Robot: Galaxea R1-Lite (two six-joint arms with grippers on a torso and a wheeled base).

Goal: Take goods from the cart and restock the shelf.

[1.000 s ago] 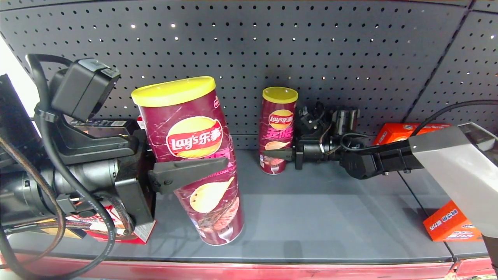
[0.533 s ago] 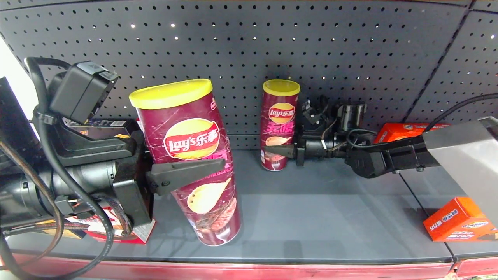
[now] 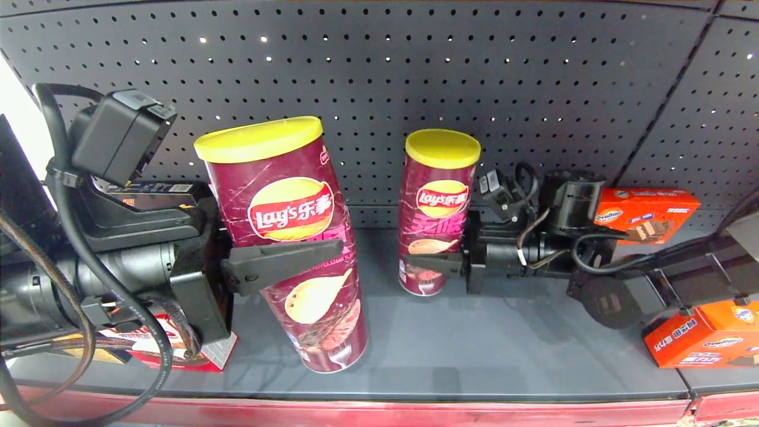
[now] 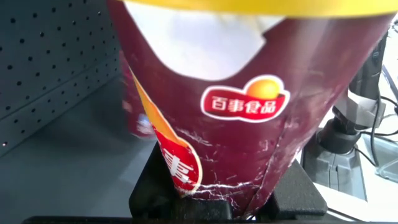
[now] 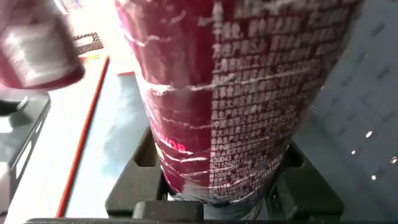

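At about seven o'clock in the head view, the left gripper (image 3: 290,261) is clenched round the waist of a large maroon cylindrical chip can with a yellow plastic lid (image 3: 314,314). The can leans with its lid toward eleven o'clock, and its base seems to touch the front of the dark grey metal shelf (image 3: 474,344), though the contact is hard to judge. Under that arm, at eight o'clock, lies a red and white cardboard box (image 3: 213,356). At four o'clock sits an orange cardboard box (image 3: 694,341). Farther in, near the centre, the right gripper (image 3: 436,261) grasps a second maroon can with a yellow lid (image 3: 439,184), nearly upright. At two o'clock a second orange box (image 3: 646,210) stands against the black perforated back panel (image 3: 474,77).
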